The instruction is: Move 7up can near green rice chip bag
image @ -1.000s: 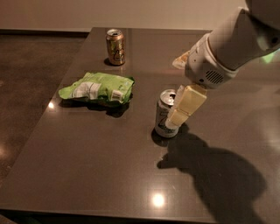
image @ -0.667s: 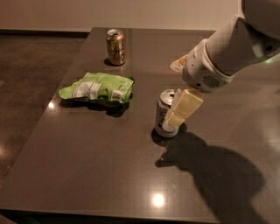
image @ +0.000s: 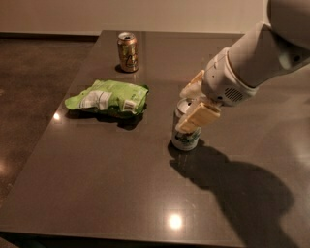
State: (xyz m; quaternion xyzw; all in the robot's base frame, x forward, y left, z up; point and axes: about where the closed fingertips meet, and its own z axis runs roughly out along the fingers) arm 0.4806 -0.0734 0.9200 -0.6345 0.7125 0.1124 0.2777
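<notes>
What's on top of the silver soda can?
The robot's end effector is right at the top of the soda can. Only a bit of the can's shiny top shows behind it. The rest is covered, so I cannot tell if the can is opened.

The setting is an indoor room of office or lab type, not a home kitchen: a large dark polished table [image: 121, 193] stands on a brown hard floor [image: 38, 72] against a plain light wall [image: 145, 14] with a dark baseboard [image: 48, 35]. Overhead lamps show as a bright reflection [image: 175, 221] on the tabletop. A white robot arm [image: 252, 63] reaches in from the right, with its gripper [image: 186, 110] at the top of the 7up can [image: 185, 138] near mid-table, which indicates a robot test station.
</notes>
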